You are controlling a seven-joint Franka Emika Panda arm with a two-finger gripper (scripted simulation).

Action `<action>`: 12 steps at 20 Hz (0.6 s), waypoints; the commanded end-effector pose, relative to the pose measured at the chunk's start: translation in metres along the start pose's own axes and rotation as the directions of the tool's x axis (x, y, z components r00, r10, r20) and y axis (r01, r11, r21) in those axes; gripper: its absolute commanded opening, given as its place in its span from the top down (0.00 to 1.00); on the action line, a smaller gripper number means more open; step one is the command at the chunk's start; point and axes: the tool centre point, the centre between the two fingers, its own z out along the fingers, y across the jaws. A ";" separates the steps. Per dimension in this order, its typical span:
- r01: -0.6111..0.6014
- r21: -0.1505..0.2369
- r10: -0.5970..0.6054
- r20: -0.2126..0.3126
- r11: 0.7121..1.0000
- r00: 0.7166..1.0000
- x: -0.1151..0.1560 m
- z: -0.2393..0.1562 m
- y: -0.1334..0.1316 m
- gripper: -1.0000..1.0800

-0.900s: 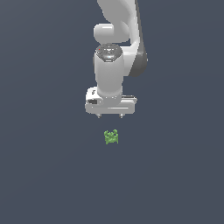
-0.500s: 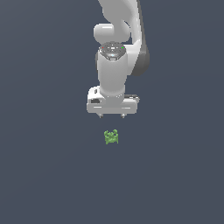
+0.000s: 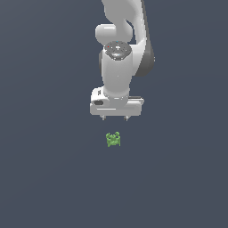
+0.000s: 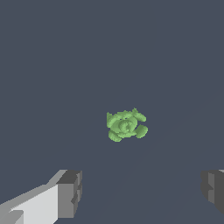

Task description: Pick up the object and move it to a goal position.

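Basically, the white Panda arm [image 3: 120, 53] hung over a plain dark grey floor [image 3: 44, 178] with its wrist pointing downward. Gripper [image 3: 115, 118] sat at the end of the arm, spread wide, nothing between the fingers. Only the two short fingertips [image 3: 103, 118] stuck out under the white hand body in the exterior view, well apart from each other.

The object [image 3: 113, 139], a small bright green bumpy lump with darker green patches, lay on the floor, below the gripper in the exterior picture and clear of it. No contact between fingers and object. It was much smaller than the hand.

Wrist view: the object [image 4: 126, 124] showed near the middle of the picture, looking like a rosette of rounded lobes, lighter green outside, darker toward the centre. Both grey finger pads [image 4: 70, 193] appeared at the picture edge, one on each side, with open floor between them. The object sat beyond the pads, not between them, and lined up roughly with the gap. One pad had its white finger body visible; the other was cut off by the frame.

Floor [image 4: 52, 65] was uniform grey.
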 end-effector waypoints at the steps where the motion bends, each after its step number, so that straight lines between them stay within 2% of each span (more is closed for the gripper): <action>1: -0.016 0.001 0.016 0.001 1.000 1.000 0.000 0.001 0.000 0.04; 7: -0.093 0.005 0.093 0.002 0.996 0.996 0.002 0.007 0.000 0.04; 12: -0.196 0.009 0.196 0.006 0.981 0.981 0.004 0.015 0.000 0.04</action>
